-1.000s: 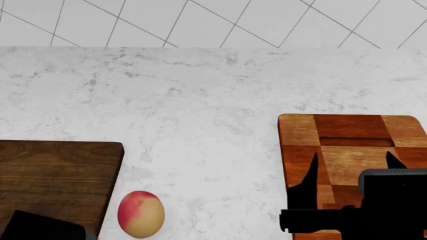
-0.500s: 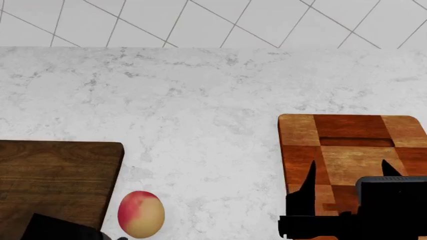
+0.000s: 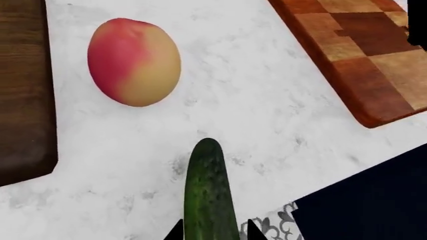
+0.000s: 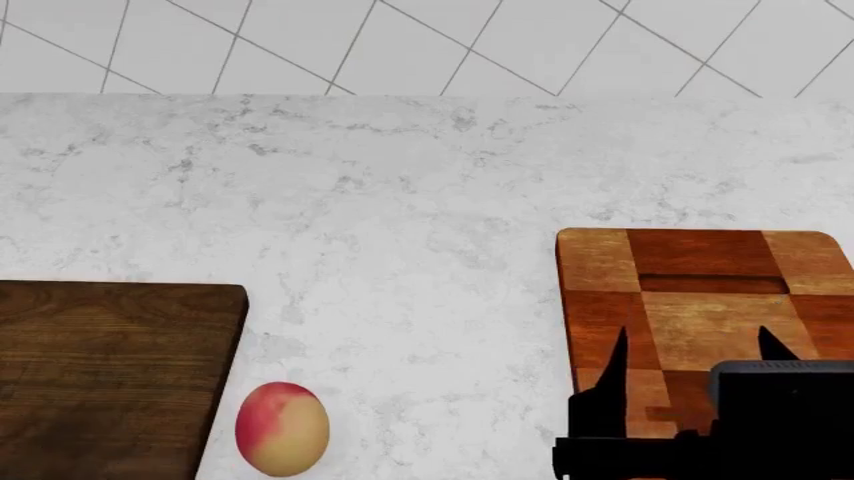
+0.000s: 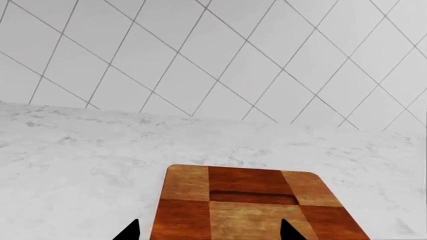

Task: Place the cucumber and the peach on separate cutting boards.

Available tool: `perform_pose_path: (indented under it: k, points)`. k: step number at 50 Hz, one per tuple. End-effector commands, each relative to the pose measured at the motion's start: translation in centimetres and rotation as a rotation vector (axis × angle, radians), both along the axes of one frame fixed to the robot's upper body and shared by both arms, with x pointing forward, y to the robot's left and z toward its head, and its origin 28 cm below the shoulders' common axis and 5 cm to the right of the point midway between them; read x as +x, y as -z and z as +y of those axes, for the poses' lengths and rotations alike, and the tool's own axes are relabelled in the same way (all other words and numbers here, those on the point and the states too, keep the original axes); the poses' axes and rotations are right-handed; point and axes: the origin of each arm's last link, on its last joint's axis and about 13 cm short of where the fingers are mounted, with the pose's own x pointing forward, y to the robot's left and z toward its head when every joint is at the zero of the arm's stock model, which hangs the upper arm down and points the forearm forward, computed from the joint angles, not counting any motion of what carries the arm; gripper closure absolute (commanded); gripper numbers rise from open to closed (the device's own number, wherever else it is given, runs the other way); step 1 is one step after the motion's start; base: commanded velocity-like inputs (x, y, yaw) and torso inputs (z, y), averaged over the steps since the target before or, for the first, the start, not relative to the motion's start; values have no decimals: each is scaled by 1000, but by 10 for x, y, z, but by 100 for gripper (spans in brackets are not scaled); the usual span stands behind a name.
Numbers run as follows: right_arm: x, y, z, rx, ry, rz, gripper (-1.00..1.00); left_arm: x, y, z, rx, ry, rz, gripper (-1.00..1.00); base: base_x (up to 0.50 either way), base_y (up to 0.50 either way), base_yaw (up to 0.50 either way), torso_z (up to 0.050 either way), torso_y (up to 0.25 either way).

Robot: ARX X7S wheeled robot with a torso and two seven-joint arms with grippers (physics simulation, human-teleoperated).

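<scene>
The cucumber point(image 3: 209, 192) lies on the marble counter near its front edge; it is out of the head view. My left gripper point(image 3: 213, 232) has a fingertip on each side of it, with a thin gap on one side, and is out of the head view. The peach point(image 4: 282, 428) lies on the counter beside the dark walnut board point(image 4: 107, 370). It also shows in the left wrist view point(image 3: 133, 61), beyond the cucumber's tip. My right gripper point(image 4: 687, 362) hangs open and empty over the near part of the checkered board point(image 4: 707, 280), which also shows in the right wrist view point(image 5: 247, 200).
The marble counter point(image 4: 400, 200) runs back to a white tiled wall point(image 4: 427, 40). In the left wrist view the dark board's edge point(image 3: 23, 90) and the checkered board's corner point(image 3: 360, 55) flank the peach. A dark robot part point(image 3: 373, 200) and patterned floor point(image 3: 277, 225) lie past the counter's front edge.
My left arm has slid out of the head view at the bottom left. My right gripper has drawn back a little toward the near edge of the checkered board. The peach has not moved.
</scene>
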Motion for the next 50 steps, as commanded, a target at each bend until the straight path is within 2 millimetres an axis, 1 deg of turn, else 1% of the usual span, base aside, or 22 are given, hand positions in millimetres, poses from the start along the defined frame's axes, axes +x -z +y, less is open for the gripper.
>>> perform_pose_path:
  k: [1, 2, 4, 5, 8, 13, 19, 22, 24, 27, 30, 33, 36, 37, 38, 41, 44, 45, 50]
  points:
    - [-2, 0, -1, 10, 12, -5, -100, -14, -34, 3, -117, -26, -69, 100, 0, 0, 0, 0, 0]
    - [-2, -1, -1, 10, 11, -5, -100, -13, -42, 5, -117, -31, -102, 100, 0, 0, 0, 0, 0]
    - [-1, -1, -1, 10, 10, -6, -100, -11, -51, 8, -114, -44, -139, 100, 0, 0, 0, 0, 0]
    - [-1, -3, -1, 11, 8, -10, -100, -8, -58, 11, -114, -59, -168, 100, 0, 0, 0, 0, 0]
    - [-1, -6, 1, 10, 6, -14, -100, 3, -70, 21, -114, -105, -215, 100, 0, 0, 0, 0, 0]
    - [-2, -10, 2, 5, -1, -21, -100, 16, -82, 33, -110, -162, -264, 100, 0, 0, 0, 0, 0]
    - [-2, -13, 4, 2, -7, -26, -100, 32, -87, 51, -70, -245, -301, 100, 0, 0, 0, 0, 0]
    - [-1, -13, 5, 2, -15, -26, -100, 40, -86, 61, -37, -271, -307, 100, 0, 0, 0, 0, 0]
    - [0, -16, 5, 3, -24, -30, -100, 52, -82, 72, -7, -312, -295, 100, 0, 0, 0, 0, 0]
    - [0, -19, 6, 9, -41, -34, -100, 64, -81, 82, 29, -345, -299, 100, 0, 0, 0, 0, 0]
    - [0, -22, 7, 15, -58, -37, -100, 73, -82, 90, 52, -372, -305, 100, 0, 0, 0, 0, 0]
    - [-1, -27, 8, 30, -89, -48, -100, 86, -81, 99, 72, -408, -298, 100, 0, 0, 0, 0, 0]
    - [-2, -32, 8, 27, -106, -47, -100, 96, -72, 104, 101, -427, -277, 100, 0, 0, 0, 0, 0]
    - [-2, -33, 9, 23, -112, -47, -100, 102, -68, 107, 111, -438, -260, 100, 0, 0, 0, 0, 0]
    - [-1, -34, 9, 23, -114, -46, -100, 105, -67, 108, 117, -442, -256, 100, 0, 0, 0, 0, 0]
    - [-2, -36, 9, 16, -123, -49, -100, 122, -62, 117, 133, -479, -245, 100, 0, 0, -1, 0, 0]
    - [-2, -30, 9, 15, -129, -30, -100, 131, -58, 121, 157, -486, -230, 100, 0, 0, 0, 0, 0]
    - [-3, -24, 10, 16, -128, -17, -100, 137, -54, 124, 179, -488, -212, 100, 0, 0, 0, 0, 0]
    - [-2, -22, 11, 16, -129, -5, -100, 142, -46, 129, 210, -482, -168, 100, 0, 0, 0, 0, 0]
